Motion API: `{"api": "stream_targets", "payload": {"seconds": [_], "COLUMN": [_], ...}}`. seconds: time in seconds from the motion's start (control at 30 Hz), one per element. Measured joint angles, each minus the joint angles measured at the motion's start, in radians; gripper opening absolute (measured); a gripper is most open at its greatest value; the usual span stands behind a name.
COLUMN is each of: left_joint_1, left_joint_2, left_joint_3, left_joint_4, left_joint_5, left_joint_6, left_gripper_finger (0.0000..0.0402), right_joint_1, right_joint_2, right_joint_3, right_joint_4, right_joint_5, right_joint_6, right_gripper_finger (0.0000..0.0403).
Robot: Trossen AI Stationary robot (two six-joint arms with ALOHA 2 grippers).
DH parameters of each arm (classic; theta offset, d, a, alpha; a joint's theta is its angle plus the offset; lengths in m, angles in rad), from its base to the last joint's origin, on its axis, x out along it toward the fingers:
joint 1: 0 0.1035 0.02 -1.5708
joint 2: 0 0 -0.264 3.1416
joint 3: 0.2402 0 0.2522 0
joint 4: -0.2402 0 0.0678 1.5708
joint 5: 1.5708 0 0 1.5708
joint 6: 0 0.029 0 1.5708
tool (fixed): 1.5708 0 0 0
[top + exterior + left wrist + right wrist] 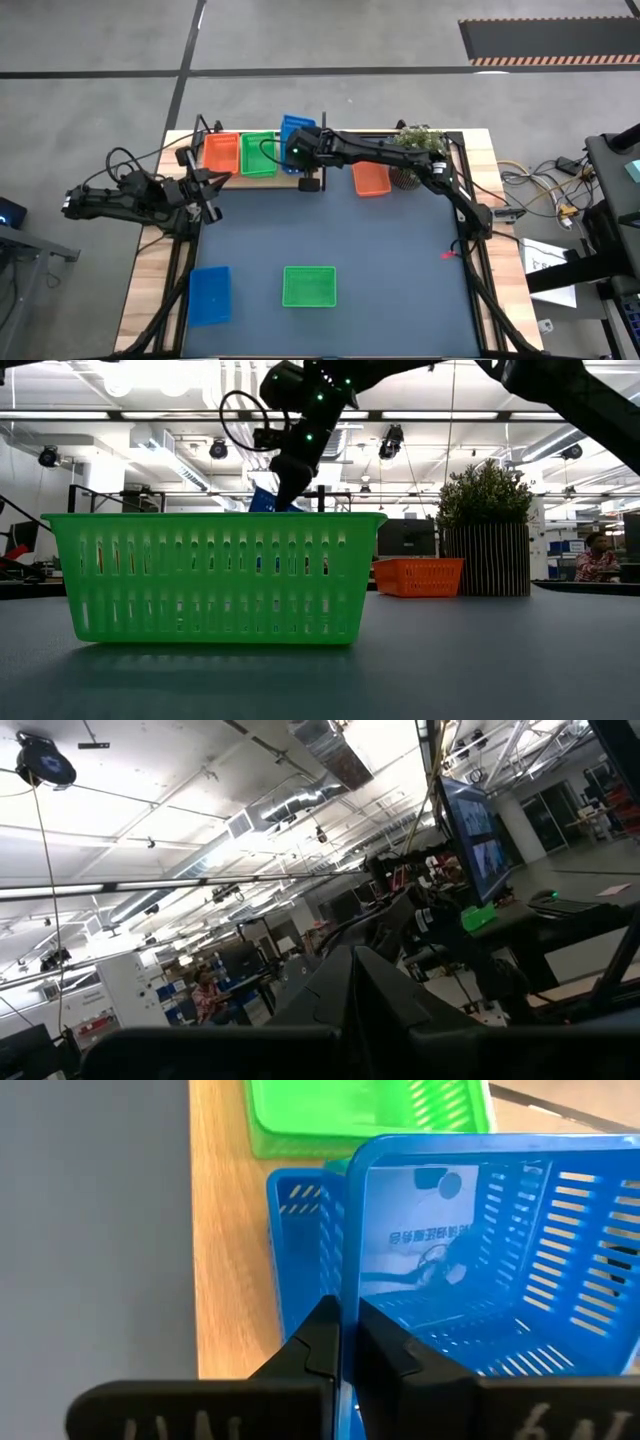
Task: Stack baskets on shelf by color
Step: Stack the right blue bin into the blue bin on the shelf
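right gripper (pixel 346 1342) jaws pinching blue basket (pixel 500 1250) over shelf (pixel 225 1230) | left gripper (pixel 205 193) jaws unclear, parked left

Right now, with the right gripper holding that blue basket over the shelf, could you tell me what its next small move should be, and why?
Probably lower it. The right gripper is shut on the tilted blue basket, held above another blue basket on the shelf beside the green basket. Levelling and lowering should nest blue in blue. The left gripper waits at the mat's edge.

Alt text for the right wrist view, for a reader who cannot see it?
The right gripper pinches the wall of a tilted blue basket, held above another blue basket on the wooden shelf, beside a green basket.
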State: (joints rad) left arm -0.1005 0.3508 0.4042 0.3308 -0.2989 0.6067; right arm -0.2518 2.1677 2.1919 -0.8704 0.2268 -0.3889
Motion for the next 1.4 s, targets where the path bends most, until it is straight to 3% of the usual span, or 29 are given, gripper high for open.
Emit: {"api": "stream_targets", "payload": {"seconds": [0.33, 0.53, 0.87, 1.17, 1.4], "left_joint_1": [0.0, 0.0, 0.0, 0.0, 0.0], "left_joint_2": [0.0, 0.001, 0.001, 0.001, 0.001], "left_joint_3": [0.0, 0.0, 0.0, 0.0, 0.001], "left_joint_4": [0.001, 0.001, 0.002, 0.006, 0.006], "left_joint_5": [0.0, 0.0, 0.003, 0.006, 0.006], "left_joint_6": [0.0, 0.0, 0.001, 0.002, 0.002], "left_gripper_finger": [0.0, 0.0, 0.0, 0.0, 0.0], "right_joint_1": [-0.002, -0.002, 0.012, -0.024, -0.054], "right_joint_2": [0.001, 0.0, -0.019, 0.002, 0.055], "right_joint_3": [-0.004, -0.004, 0.051, 0.054, 0.051], "right_joint_4": [0.027, 0.031, 0.05, 0.258, 0.308], "right_joint_5": [0.0, 0.0, 0.001, -0.003, -0.076], "right_joint_6": [0.038, 0.036, 0.0, -0.085, -0.075], "right_gripper_finger": [0.0077, 0.0092, 0.0062, 0.0012, 0.0009]}}
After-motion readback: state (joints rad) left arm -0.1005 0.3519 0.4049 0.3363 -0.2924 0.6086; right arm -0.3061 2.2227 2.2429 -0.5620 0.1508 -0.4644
